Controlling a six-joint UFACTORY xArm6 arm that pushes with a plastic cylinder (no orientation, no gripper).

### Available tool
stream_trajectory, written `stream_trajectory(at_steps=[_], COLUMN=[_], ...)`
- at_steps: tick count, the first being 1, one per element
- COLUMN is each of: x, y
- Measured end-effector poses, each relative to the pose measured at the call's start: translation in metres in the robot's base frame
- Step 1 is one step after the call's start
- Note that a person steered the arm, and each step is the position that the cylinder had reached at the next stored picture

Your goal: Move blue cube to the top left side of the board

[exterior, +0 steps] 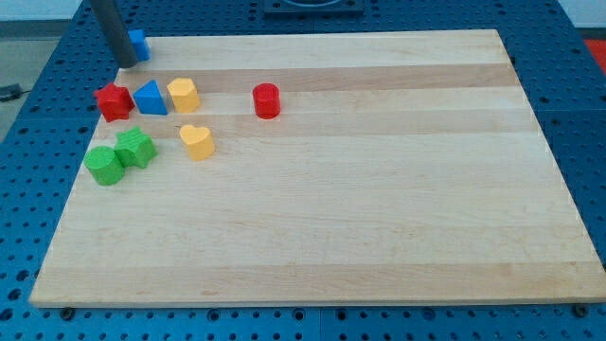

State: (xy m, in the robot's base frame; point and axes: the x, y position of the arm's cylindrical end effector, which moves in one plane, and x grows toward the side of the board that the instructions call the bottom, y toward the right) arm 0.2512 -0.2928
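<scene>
The blue cube sits at the board's top left corner, partly hidden behind the dark rod. My tip rests on the board just left of and below the cube, touching or nearly touching it. The wooden board fills most of the view.
Below the tip stand a red star-like block, a blue triangle and a yellow block in a row. A red cylinder stands further right. A yellow heart and two green blocks lie lower.
</scene>
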Motion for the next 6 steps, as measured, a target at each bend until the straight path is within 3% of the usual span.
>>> stream_trajectory(at_steps=[6], x=[-0.011], y=[-0.01])
